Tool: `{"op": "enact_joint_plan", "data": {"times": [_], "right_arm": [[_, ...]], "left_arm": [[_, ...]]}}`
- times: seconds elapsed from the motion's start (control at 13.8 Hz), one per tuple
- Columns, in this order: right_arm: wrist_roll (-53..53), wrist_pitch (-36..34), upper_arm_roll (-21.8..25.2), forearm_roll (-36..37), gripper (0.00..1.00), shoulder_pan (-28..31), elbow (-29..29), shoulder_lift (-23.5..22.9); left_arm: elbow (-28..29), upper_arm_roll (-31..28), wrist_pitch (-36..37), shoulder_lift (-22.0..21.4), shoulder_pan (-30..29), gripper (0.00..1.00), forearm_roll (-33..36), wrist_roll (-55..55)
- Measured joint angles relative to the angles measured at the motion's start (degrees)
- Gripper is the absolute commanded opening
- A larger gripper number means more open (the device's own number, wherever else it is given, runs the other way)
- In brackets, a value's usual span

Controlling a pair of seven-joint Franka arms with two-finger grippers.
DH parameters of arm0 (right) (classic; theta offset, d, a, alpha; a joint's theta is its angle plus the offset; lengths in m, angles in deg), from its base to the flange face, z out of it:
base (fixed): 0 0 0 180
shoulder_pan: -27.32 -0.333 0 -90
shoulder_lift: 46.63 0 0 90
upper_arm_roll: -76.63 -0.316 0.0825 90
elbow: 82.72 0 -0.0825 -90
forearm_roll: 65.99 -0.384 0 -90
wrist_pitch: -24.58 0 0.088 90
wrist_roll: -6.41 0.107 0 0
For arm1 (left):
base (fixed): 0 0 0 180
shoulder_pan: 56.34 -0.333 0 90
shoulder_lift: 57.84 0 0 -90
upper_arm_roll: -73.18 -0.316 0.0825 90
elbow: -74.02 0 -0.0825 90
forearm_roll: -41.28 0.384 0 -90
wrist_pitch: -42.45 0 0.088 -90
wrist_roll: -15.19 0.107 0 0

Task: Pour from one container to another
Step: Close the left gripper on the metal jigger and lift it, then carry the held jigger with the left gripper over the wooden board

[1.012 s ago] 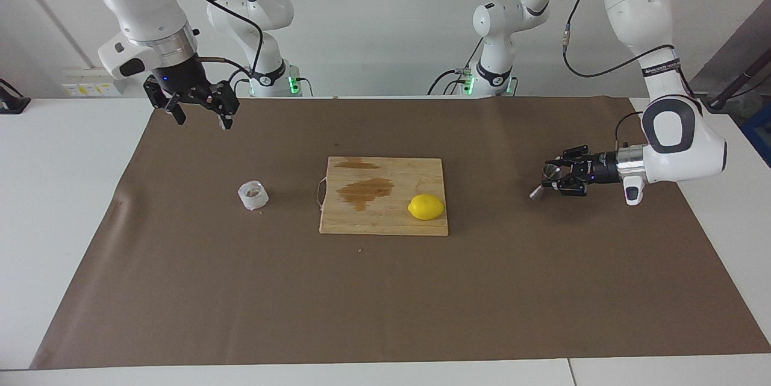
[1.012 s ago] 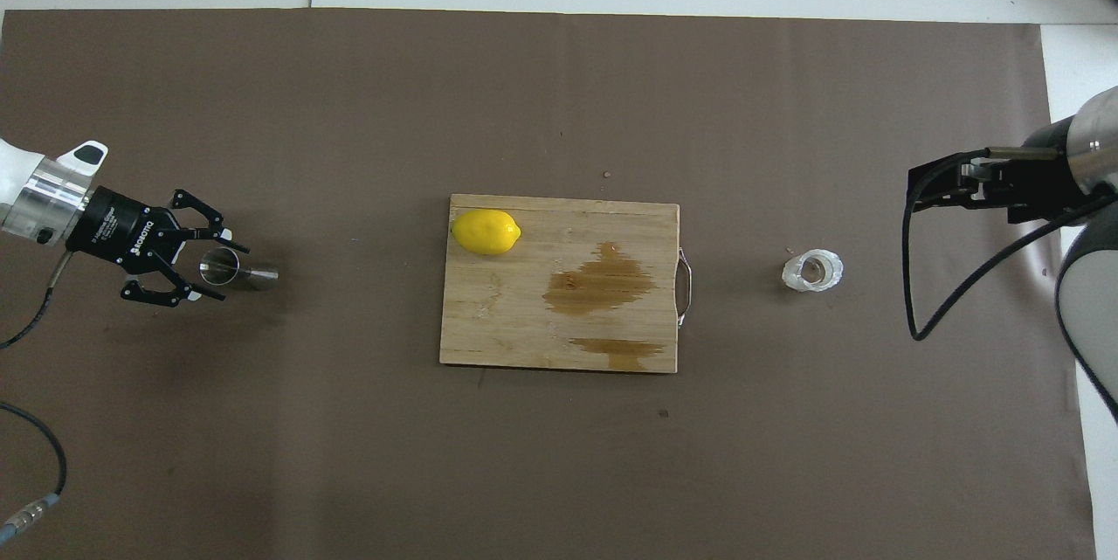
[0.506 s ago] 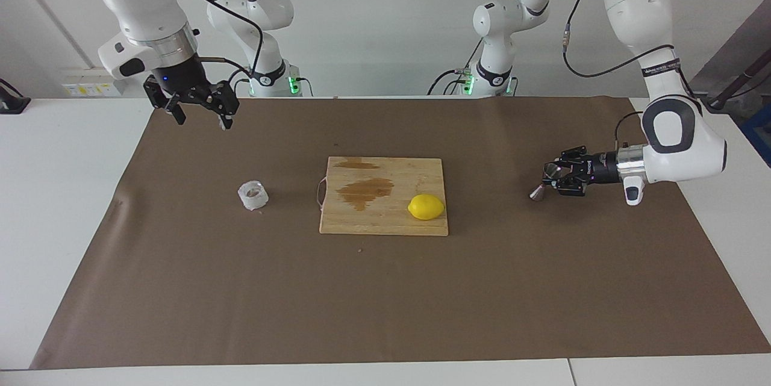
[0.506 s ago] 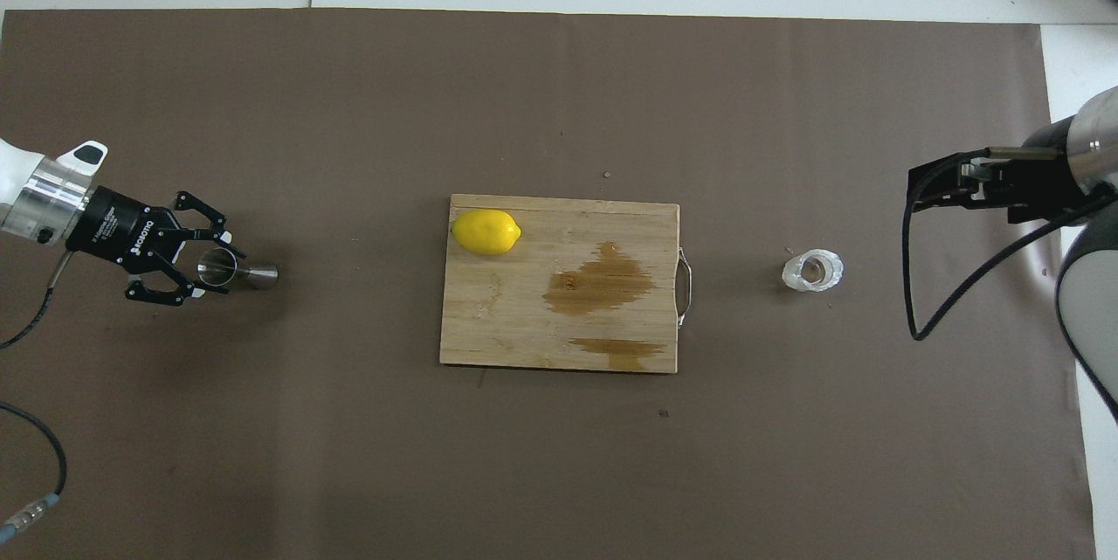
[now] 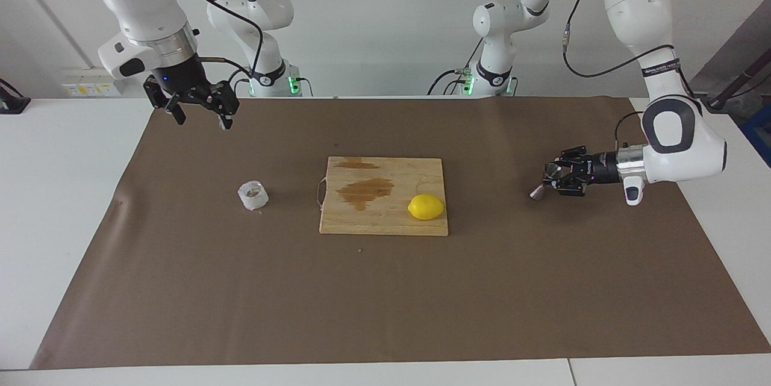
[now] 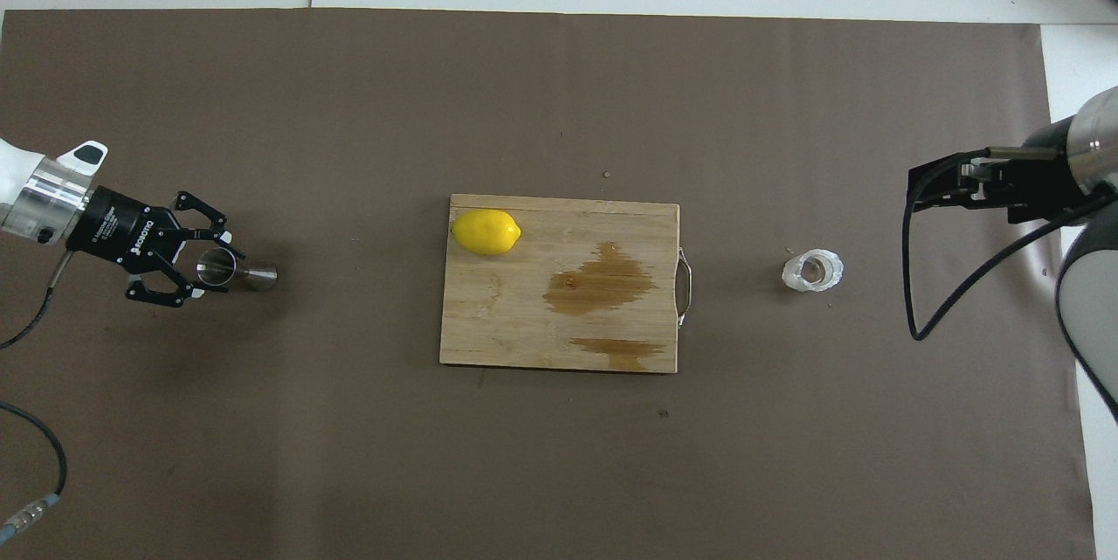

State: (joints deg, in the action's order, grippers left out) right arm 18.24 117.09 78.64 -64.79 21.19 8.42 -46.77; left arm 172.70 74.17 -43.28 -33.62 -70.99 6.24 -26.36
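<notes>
The left gripper (image 5: 555,179) lies low and slants downward at the left arm's end of the table, its fingers closed around the upper cone of the steel jigger (image 6: 234,271). In the facing view the jigger (image 5: 545,182) stands a little tilted, its lower cone down at the brown paper (image 5: 385,289) that covers the table; whether it rests there or is just clear of it cannot be told. In the overhead view the left gripper (image 6: 203,266) has one fingertip on each side of the jigger's open mouth.

Toward the middle of the table lies a wooden cutting board (image 5: 415,226) with a thin metal handle at the end that faces the right arm's side. Two dark wet stains (image 6: 600,280) spread over the board. A yellow lemon (image 5: 426,206) sits on the board, at the corner toward the left arm and farther from the robots; the overhead view shows the lemon (image 6: 486,231) close to the board (image 6: 489,324) edge.

Toward the right arm's end, well apart from the board, the small clear glass cup (image 5: 253,195) stands upright on the paper by itself. From overhead the cup (image 6: 812,271) shows its open mouth.

The right gripper (image 5: 197,110) hangs raised above the paper at the right arm's end, pointing down with its fingers spread apart and nothing between them. It is well clear of the cup, and this arm waits.
</notes>
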Motion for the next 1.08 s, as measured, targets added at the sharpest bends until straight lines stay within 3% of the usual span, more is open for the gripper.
{"op": "enact_joint_plan", "data": {"times": [0.29,0.65,1.08], "right_arm": [[0.00,0.00,0.00,0.00,1.00,0.00,0.00,0.00],[0.00,0.00,0.00,0.00,1.00,0.00,0.00,0.00],[0.00,0.00,0.00,0.00,1.00,0.00,0.00,0.00]], "left_arm": [[0.00,0.42,0.00,-0.05,0.14,0.45,-0.39,0.00],[0.00,0.92,0.00,-0.06,0.84,0.25,-1.65,-0.02],[0.00,1.00,0.00,-0.07,0.88,0.25,-2.32,-0.70]]}}
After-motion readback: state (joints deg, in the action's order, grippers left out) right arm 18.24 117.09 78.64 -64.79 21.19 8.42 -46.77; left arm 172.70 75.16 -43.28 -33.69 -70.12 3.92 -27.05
